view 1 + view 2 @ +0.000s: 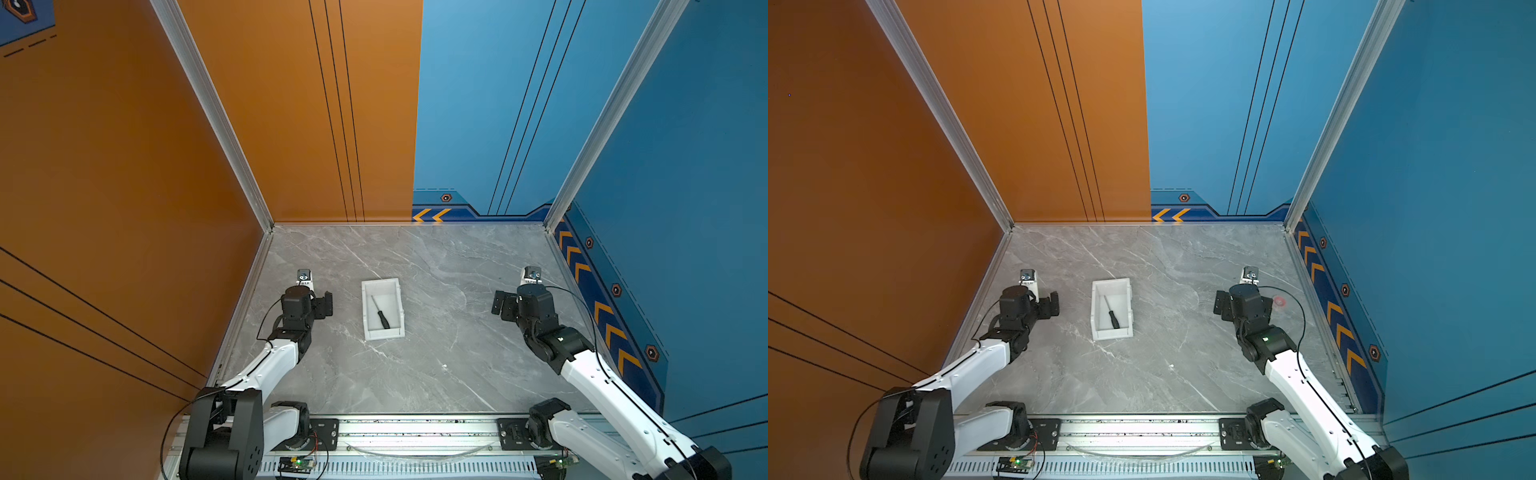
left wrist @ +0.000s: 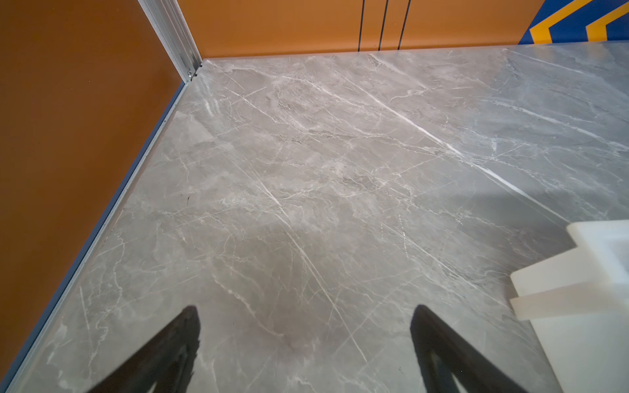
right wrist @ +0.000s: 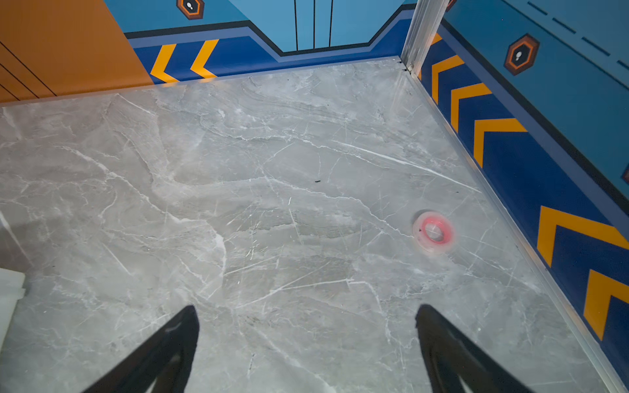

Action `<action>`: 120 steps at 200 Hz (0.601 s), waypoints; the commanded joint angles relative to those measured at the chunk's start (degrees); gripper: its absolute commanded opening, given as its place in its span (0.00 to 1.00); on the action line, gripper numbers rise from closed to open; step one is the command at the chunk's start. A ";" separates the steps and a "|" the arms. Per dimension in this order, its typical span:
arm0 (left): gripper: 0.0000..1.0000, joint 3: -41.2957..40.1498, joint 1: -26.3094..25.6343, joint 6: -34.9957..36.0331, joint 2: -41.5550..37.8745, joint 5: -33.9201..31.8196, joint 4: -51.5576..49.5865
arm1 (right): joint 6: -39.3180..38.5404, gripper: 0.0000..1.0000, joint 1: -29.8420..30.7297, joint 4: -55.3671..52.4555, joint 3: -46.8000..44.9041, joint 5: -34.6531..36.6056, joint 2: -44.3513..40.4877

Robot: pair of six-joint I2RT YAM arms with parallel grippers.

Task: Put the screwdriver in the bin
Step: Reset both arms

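Nearest me, I see my left gripper (image 2: 306, 309) and right gripper (image 3: 306, 308) both spread wide and empty over the grey marble table (image 1: 436, 365); between them the screwdriver (image 1: 380, 311) lies slantwise inside the bin (image 1: 384, 333); beyond, an orange wall (image 1: 291, 124) meets a blue wall (image 1: 478, 104)

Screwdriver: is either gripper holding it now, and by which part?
Nothing is held. The screwdriver lies loose in the bin; the left gripper and right gripper both stand open and empty.
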 commanded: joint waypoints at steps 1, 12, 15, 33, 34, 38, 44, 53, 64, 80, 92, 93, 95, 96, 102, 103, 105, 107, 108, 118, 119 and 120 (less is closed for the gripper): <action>0.98 -3.27 0.33 0.22 2.19 1.85 15.34 | -5.13 1.00 -2.72 10.69 -2.89 0.17 -1.43; 0.98 -3.47 0.24 -0.42 4.14 1.89 18.03 | -5.73 1.00 -4.51 12.43 -4.04 -1.07 -1.77; 0.98 -3.57 0.24 -0.53 4.92 1.74 18.72 | -5.87 1.00 -4.87 13.06 -4.46 -1.16 -1.90; 0.98 -3.98 0.20 0.21 9.75 -0.03 25.12 | -7.64 1.00 -7.25 16.90 -7.57 -1.81 -2.88; 0.98 -4.03 0.22 0.25 10.06 -0.18 25.69 | -7.68 1.00 -7.35 17.03 -7.63 -1.79 -2.95; 0.98 -4.27 0.24 0.49 10.98 -0.87 27.17 | -8.01 1.00 -7.90 17.77 -8.31 -1.95 -3.20; 0.98 -4.43 0.52 0.23 12.16 -1.80 29.19 | -8.50 1.00 -8.80 19.10 -9.40 -2.59 -3.57; 0.98 -4.35 1.15 -0.42 13.85 -1.42 30.39 | -8.63 1.00 -10.33 20.99 -10.89 -3.66 -3.97; 0.98 -4.38 1.53 -0.62 15.60 -1.00 31.48 | -8.89 1.00 -12.43 24.45 -13.25 -6.33 -3.86; 0.98 -5.10 1.56 -0.87 18.72 -1.31 36.16 | -8.90 1.00 -15.50 31.08 -16.56 -10.16 -2.43; 0.98 -5.30 1.56 -0.75 20.98 -0.98 38.56 | -9.20 1.00 -17.59 35.13 -17.63 -13.42 0.12; 0.98 -5.31 1.56 -0.62 21.26 -1.01 39.00 | -9.21 1.00 -17.71 35.51 -17.72 -13.52 0.35; 0.98 -5.38 1.56 -0.53 21.66 -1.00 39.72 | -9.18 1.00 -17.99 36.28 -17.89 -13.78 0.99; 0.98 -5.44 1.56 -0.43 21.77 -1.02 40.10 | -9.20 1.00 -18.13 36.74 -17.98 -13.93 1.23; 0.98 -5.57 1.39 -0.05 21.97 -0.95 40.46 | -9.12 1.00 -18.87 39.39 -18.55 -14.60 3.09; 0.98 -5.62 1.34 -0.05 21.97 -0.84 40.39 | -9.09 1.00 -19.05 39.88 -18.66 -14.69 3.42; 0.98 -5.61 1.26 0.05 21.82 -0.67 40.22 | -9.06 1.00 -19.30 40.86 -18.85 -14.82 4.00; 0.98 -5.70 1.18 0.17 21.78 -0.68 40.18 | -8.94 1.00 -19.51 41.77 -19.03 -15.03 4.78; 0.98 -5.77 1.10 0.23 21.79 -0.68 40.25 | -8.91 1.00 -19.59 42.17 -19.12 -15.08 5.10; 0.98 -5.96 0.86 0.32 21.75 -0.59 40.62 | -8.21 1.00 -20.50 46.89 -19.90 -15.76 8.69; 0.98 -5.95 0.86 0.31 21.73 -0.68 40.60 | -8.19 1.00 -20.57 47.32 -19.95 -15.79 9.08; 0.98 -5.98 0.86 0.30 21.72 -0.72 40.59 | -8.14 1.00 -20.56 47.67 -20.02 -15.85 9.45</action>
